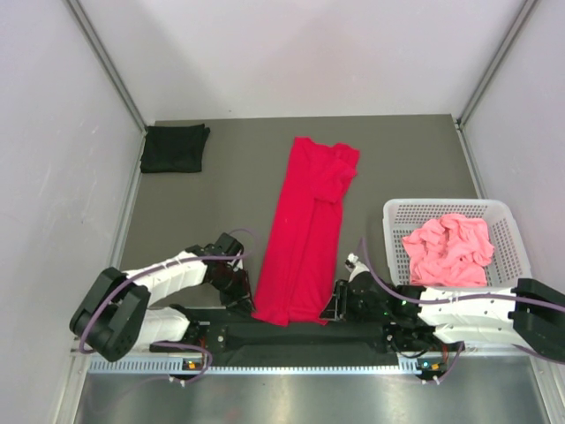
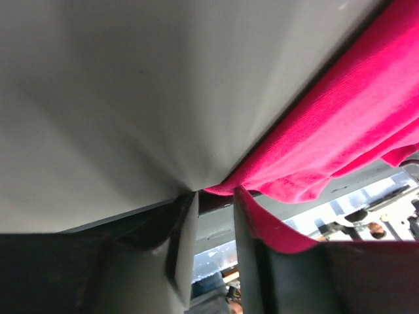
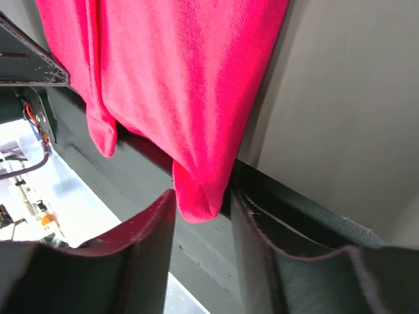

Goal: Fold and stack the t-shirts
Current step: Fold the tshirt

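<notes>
The red shirt [image 1: 305,234] drapes one corner across the left gripper [image 2: 214,199], jaws apart. Another corner sits between the right gripper [image 3: 201,193] jaws; I cannot tell whether they pinch it.

Soft, even light; left hand [image 2: 215,216] out of focus, glare behind

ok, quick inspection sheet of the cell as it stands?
Surface: grey table, no stains seen.
Job's things: red t-shirt folded into a long strip, centre, near hem at the near edge; black t-shirt folded, far left corner; pink t-shirt crumpled in the basket.
Clutter: white basket, right; nothing else seen.
Grippers: left gripper and right gripper each at a near hem corner of the red t-shirt, cloth at the tips; grip unconfirmed.
Cables: purple cables along both arms.
Surroundings: pale walls, metal frame posts.
</notes>
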### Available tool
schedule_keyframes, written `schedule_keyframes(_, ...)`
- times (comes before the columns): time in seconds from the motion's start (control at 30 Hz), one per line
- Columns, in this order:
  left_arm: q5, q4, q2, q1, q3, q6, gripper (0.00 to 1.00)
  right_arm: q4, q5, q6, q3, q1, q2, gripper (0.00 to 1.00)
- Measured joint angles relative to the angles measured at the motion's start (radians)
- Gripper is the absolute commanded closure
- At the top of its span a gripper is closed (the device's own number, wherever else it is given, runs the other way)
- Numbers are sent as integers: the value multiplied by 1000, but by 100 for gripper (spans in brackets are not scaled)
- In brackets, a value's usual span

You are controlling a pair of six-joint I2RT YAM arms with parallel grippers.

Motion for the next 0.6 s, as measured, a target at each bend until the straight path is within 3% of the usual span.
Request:
schedule_keyframes(0.03,3,6,0,-1,-6,-6,76,0,-1,0,0,0,0,65)
schedule_keyframes(0.07,7,13,-2,-1,-11,-10,80,0,-2,0,0,0,0,77)
schedule_keyframes(0.1,10,19,-4,-1,-13,-14,92,-1,-3,0,0,0,0,86)
schedule_keyframes(0.17,10,27,-19,-1,-14,-23,100,-3,-8,0,0,1,-3,100)
schedule_keyframes(0.43,-14,-39,-126,-2,79,-23,100,-154,-8,-10,49,-26,-121,100)
schedule_keyframes(0.6,-40,-77,-75,-2,283,-24,100,-288,-67,-100,181,-192,-158,100)
